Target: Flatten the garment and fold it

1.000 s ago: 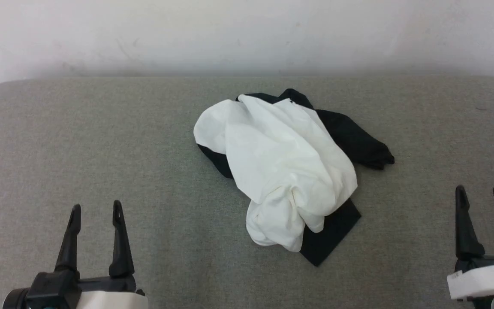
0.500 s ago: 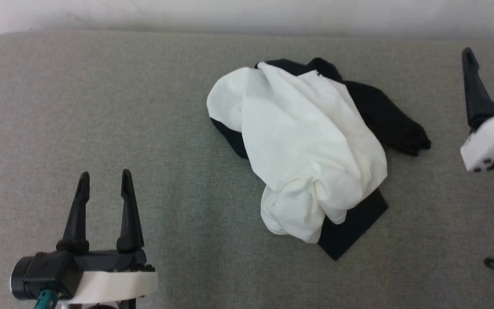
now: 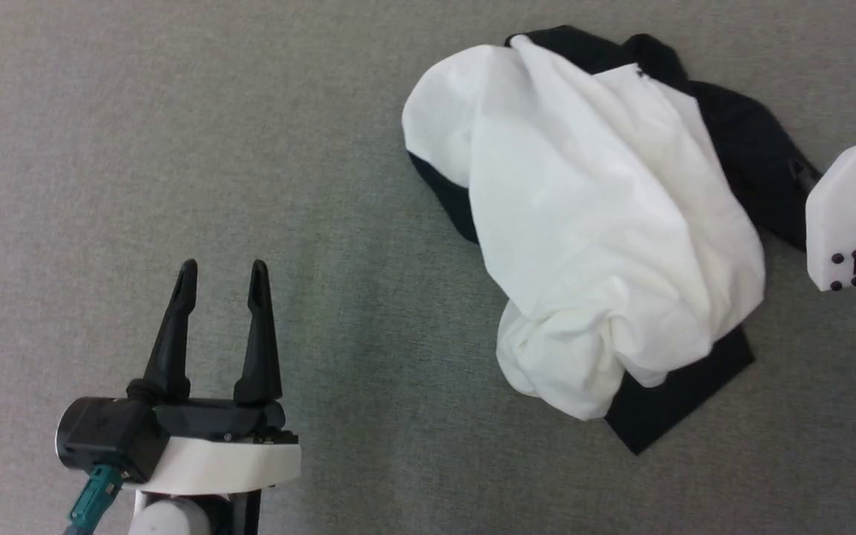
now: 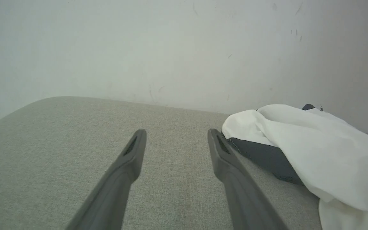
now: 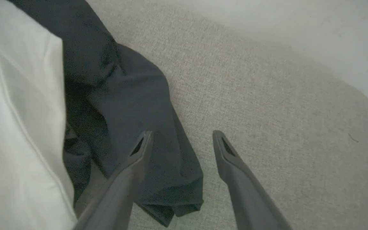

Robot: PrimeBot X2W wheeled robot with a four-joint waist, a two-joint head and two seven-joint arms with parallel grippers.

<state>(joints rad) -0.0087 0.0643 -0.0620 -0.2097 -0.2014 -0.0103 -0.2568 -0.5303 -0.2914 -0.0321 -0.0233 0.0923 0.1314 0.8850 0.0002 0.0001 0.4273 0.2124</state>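
Observation:
The garment lies crumpled in a heap on the grey table, white body on top, black sleeves sticking out at the back right and front. My left gripper is open and empty, well to the left of the heap and above bare cloth. In the left wrist view the left gripper points past the garment, which lies to its right. In the right wrist view the right gripper hangs open over the edge of a black sleeve, holding nothing. The chest print is hidden.
The grey fabric table runs wide to the left of the heap. A pale wall stands behind its far edge. The table's rounded far corner lies right of the right gripper. The right arm's white wrist housing sits at the right edge.
The head camera has tilted down and closer, so the whole picture shifted. My right arm has reached forward, from well right of the heap to its black sleeve. Both grippers stayed open.

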